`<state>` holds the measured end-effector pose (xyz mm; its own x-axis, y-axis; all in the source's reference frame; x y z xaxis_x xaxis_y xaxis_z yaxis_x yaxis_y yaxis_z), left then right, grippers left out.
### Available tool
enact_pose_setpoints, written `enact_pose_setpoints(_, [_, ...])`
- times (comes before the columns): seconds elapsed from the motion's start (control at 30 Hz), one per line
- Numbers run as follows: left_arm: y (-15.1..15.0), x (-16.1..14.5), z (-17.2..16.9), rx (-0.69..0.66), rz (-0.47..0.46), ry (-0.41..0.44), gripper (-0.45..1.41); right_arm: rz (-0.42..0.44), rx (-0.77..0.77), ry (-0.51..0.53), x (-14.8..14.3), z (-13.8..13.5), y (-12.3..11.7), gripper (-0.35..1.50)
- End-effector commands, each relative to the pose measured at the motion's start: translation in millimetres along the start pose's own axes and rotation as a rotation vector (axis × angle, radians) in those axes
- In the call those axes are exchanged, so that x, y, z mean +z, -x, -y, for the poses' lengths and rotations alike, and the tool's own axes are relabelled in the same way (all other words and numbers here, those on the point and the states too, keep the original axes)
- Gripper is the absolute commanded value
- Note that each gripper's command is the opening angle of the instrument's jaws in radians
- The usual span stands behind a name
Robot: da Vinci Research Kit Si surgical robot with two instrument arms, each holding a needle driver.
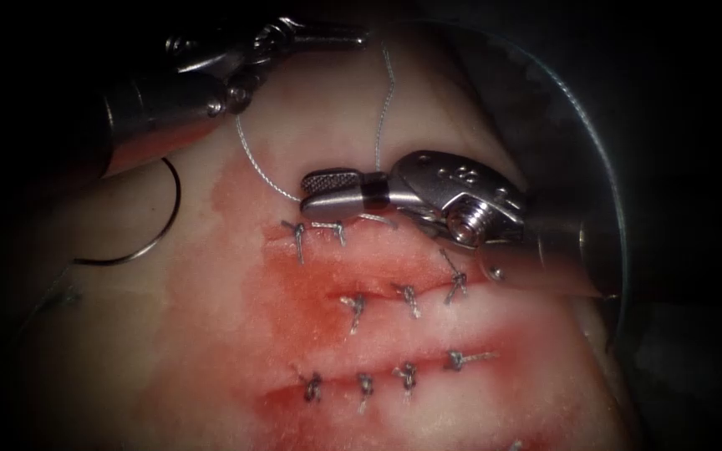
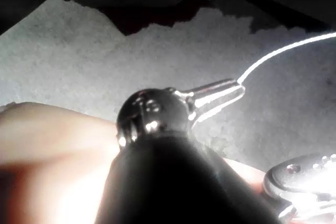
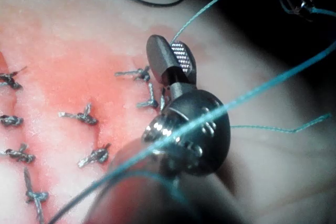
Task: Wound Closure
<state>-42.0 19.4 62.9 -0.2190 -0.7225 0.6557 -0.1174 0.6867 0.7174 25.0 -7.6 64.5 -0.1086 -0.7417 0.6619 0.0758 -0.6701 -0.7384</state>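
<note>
Red-stained tissue (image 1: 211,334) with knotted stitches (image 1: 359,309) nearest. Beyond, right tool (image 1: 327,194), jaws slightly parted, empty, thread (image 1: 384,108) draped over. Needle (image 1: 139,242) lying loose left of the cuts. Farthest, left tool (image 1: 340,37), jaws clamped on thread.

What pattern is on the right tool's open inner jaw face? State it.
Fine cross-hatched grid, clearest in the right wrist view on the right tool.
</note>
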Motion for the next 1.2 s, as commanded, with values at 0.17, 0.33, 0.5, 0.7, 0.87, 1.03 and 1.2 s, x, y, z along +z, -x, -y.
enact_pose_setpoints(0.17, [2.4, 2.5, 0.3, -0.025, 0.016, 0.015, -0.45, 0.036, -0.037, -0.111, 1.6, 1.9, 1.0, 0.12])
enact_pose_setpoints(0.33, [5.6, 3.5, 1.8, -0.053, 0.029, 0.015, -0.45, 0.051, -0.022, -0.191, -0.9, 1.3, 5.4, -0.35])
enact_pose_setpoints(0.5, [7.5, 5.0, 3.2, -0.089, 0.037, 0.017, -0.45, 0.069, -0.010, -0.272, -0.8, 1.7, 6.0, -0.35])
enact_pose_setpoints(0.7, [6.9, 7.5, 3.5, -0.141, 0.067, -0.008, -0.45, 0.057, -0.042, -0.262, 2.0, 2.8, 2.6, -0.35])
enact_pose_setpoints(0.87, [6.7, 8.4, 2.8, -0.183, 0.117, -0.025, -0.45, 0.012, -0.054, -0.123, 4.3, 2.8, 1.2, -0.28])
enact_pose_setpoints(1.03, [7.2, 8.2, 2.6, -0.229, 0.135, -0.035, -0.45, 0.064, -0.078, -0.211, 3.3, 2.7, 3.8, -0.35])
enact_pose_setpoints(1.2, [8.1, 8.5, 2.6, -0.242, 0.138, -0.036, -0.45, 0.061, -0.069, -0.168, 1.5, 2.7, 4.8, -0.35])
